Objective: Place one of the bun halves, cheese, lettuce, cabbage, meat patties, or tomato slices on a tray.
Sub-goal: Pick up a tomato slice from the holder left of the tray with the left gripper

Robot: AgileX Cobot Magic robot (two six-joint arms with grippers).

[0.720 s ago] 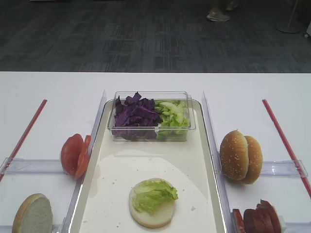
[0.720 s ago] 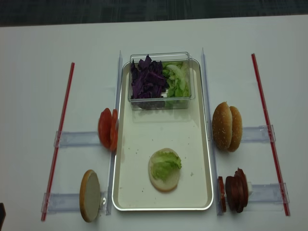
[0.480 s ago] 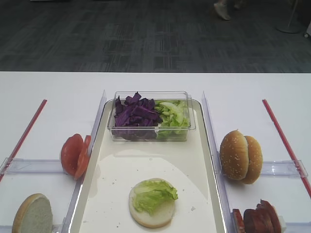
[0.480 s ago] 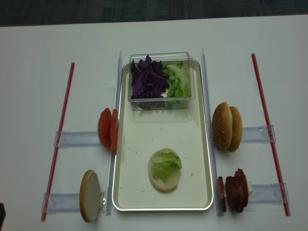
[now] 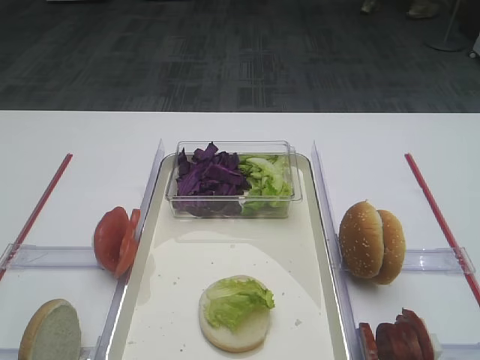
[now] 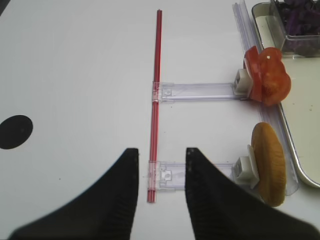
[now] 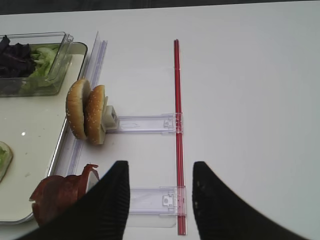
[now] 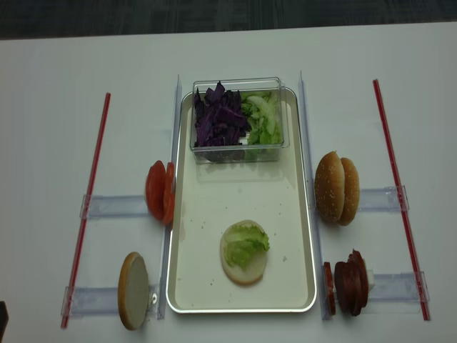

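The cream tray (image 8: 235,200) holds a pale bun half (image 8: 244,270) topped with a lettuce leaf (image 8: 246,243). Purple cabbage (image 8: 220,118) and more lettuce (image 8: 263,118) fill the tub at its far end. Tomato slices (image 8: 160,191) and another bun half (image 8: 133,290) stand on edge left of the tray. Seeded bun tops (image 8: 337,187) and meat patties (image 8: 350,282) stand to its right. Cheese is out of view. My left gripper (image 6: 161,152) hangs open and empty outside the near end of the left red strip, away from the tomato slices (image 6: 267,82). My right gripper (image 7: 160,167) is open and empty, right of the meat patties (image 7: 55,197).
Red strips (image 8: 89,200) (image 8: 398,186) run along both sides of the white table. Clear plastic holders (image 8: 114,207) carry the upright food. The clear tub (image 8: 239,151) sits on the tray's far end. A black round mark (image 6: 15,131) lies at the far left.
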